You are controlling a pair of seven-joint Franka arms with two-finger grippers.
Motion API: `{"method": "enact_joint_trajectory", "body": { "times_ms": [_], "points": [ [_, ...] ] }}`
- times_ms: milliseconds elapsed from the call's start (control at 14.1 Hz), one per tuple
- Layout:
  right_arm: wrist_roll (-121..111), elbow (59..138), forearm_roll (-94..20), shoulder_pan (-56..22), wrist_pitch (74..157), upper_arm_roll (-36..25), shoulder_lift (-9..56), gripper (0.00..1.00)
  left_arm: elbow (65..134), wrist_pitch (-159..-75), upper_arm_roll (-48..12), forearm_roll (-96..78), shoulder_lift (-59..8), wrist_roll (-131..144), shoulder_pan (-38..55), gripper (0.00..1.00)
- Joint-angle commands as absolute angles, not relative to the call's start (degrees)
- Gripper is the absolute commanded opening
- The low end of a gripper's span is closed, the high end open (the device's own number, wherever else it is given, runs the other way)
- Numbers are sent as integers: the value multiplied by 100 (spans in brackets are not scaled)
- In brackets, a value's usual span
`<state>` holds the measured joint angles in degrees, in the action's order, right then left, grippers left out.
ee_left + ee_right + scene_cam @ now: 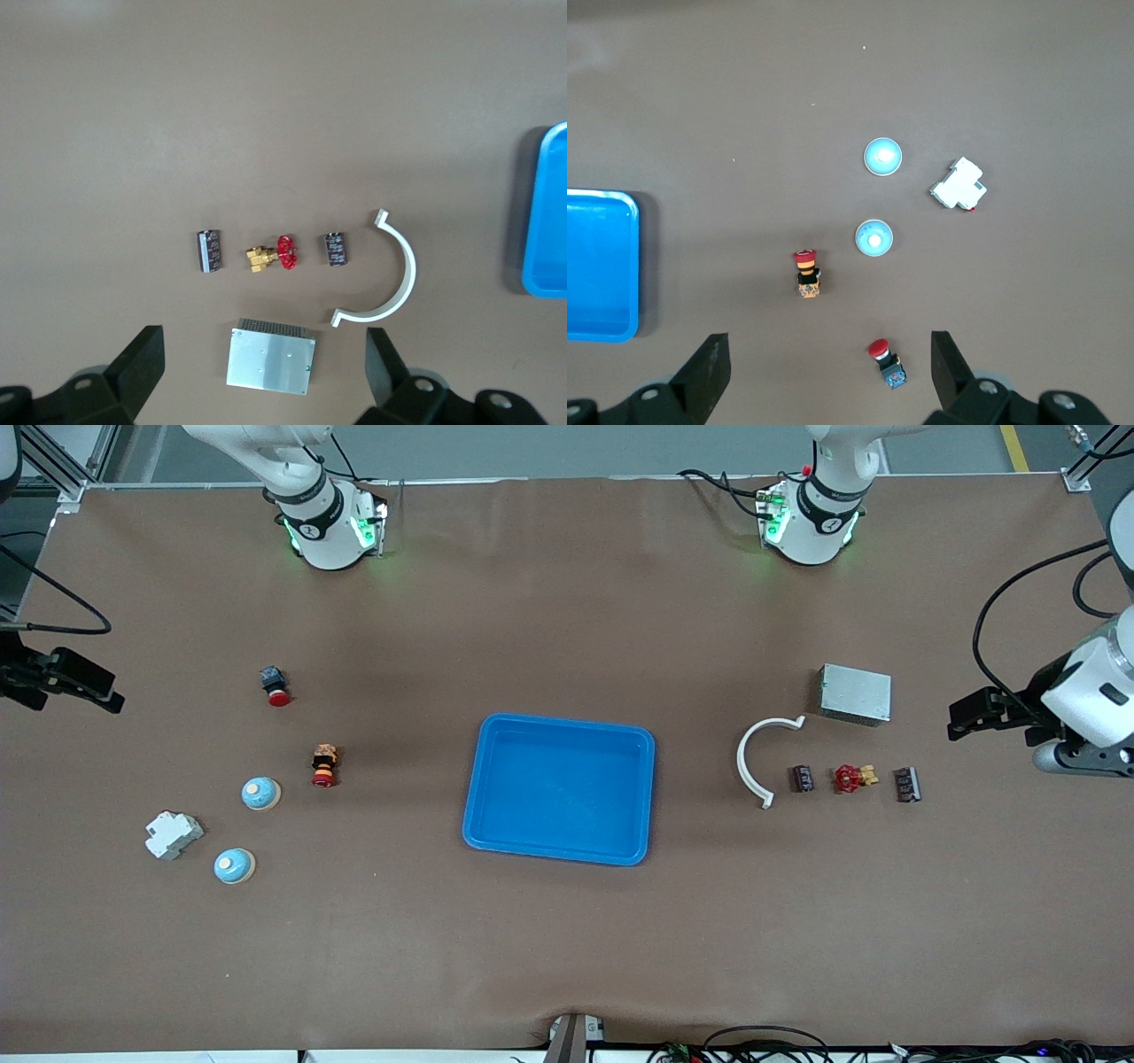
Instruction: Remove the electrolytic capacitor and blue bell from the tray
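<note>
Both arms are pulled out to the ends of the desk (pixel 567 602), up in the air.

The left tool (pixel 961 722) hangs over the left arm's end of the desk. In the left wrist view its fingers (pixel 142 363) stand wide apart and hold nothing. The right tool (pixel 111 695) hangs over the right arm's end. Its fingers (pixel 709 363) are also spread wide and empty.

The blue tray (pixel 567 722) sits mid-desk with nothing in it.

Toward the left arm's end, there is a row of three small parts:
- The first capacitor (pixel 803 779), dark, is closest to the tray.
- The red-handled brass valve (pixel 852 778) is in the middle.
- The second capacitor (pixel 906 784) is at the outer end.

The white curved clamp (pixel 753 762) lies just beside the first capacitor, between it and the tray. The grey metal box (pixel 855 693) lies farther from the front camera than the row.

Toward the right arm's end:
- The upper bell (pixel 260 793), a pale blue dome, sits on the desk.
- The lower bell (pixel 234 865) is nearer to the camera, apart from the upper one.
- The white breaker block (pixel 174 834) lies beside both bells, toward the desk end.
- The red-capped button switch (pixel 324 766) stands near the upper bell, on its tray side.
- The red push button (pixel 275 685), with a dark body, is farther from the camera than all of these.

Neither tool touches anything. All capacitors and bells are outside the tray.
</note>
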<state>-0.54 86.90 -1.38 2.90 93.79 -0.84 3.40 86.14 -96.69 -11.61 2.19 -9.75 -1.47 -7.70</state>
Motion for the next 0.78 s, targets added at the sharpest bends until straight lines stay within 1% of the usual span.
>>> {"method": "enact_joint_trajectory", "body": {
  "times_ms": [0,213,355,496,709],
  "points": [
    [-176,8727,-193,352,9290,-79,150,100,9130,-9809,-775,79,-494,-149,-450,100],
    [-167,8754,-202,352,9299,-88,97,100,9623,-9887,-476,-60,-54,-123,-168,100],
    [-167,8780,-202,395,9290,-88,79,100,9668,-9923,-37,-368,35,34,130,100],
    [-167,8789,-202,396,9273,-88,88,100,9598,-9844,9,-360,9,105,185,100],
    [-149,8754,-202,387,8975,-70,70,100,9571,-9826,-9,-299,-96,18,176,100]
  ]
}}
